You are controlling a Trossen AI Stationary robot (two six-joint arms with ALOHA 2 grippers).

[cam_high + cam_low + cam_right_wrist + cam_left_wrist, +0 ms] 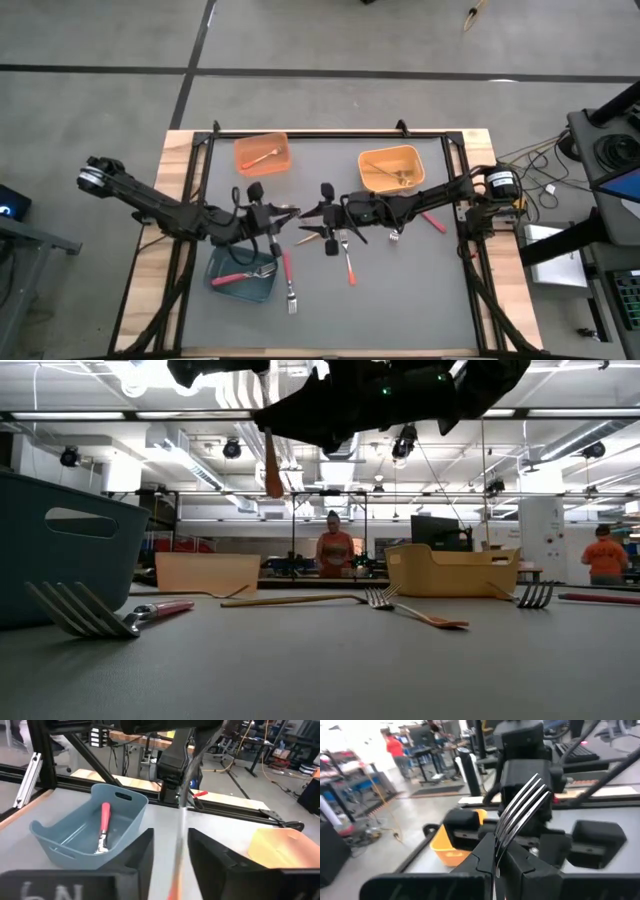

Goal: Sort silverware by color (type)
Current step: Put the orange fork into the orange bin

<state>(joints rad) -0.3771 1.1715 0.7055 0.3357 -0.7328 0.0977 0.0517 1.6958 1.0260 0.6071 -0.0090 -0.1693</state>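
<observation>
**Two grippers meeting over the middle of the counter, a fork between them**

The left gripper (283,218) and the right gripper (310,213) face each other tip to tip above the centre of the grey counter (420,290). The left jaws are pressed together on a fork (520,810), its tines standing up and out past the fingertips toward the right arm. In the right wrist view the same fork (181,827) runs lengthwise through the gap between the right jaws, which stand partly spread on either side of it; whether they touch it cannot be told from these views.

Below and beside the left jaws sits a teal bin (241,277) holding a red-handled fork (240,276). Just beyond that bin, nearer the right jaws, a second red-handled fork (288,280) lies on the bare counter. Under the right jaws lies an orange-handled fork (347,260); past the right arm's wrist lie another fork (393,237), handle colour unclear, and a red-handled one (432,221).

Across the counter from both jaws stand an orange bin (262,153), holding one fork (262,156), and a yellow-orange bin (391,169), holding gold forks (390,173).

People in orange shirts (334,548) stand in the room behind.
</observation>
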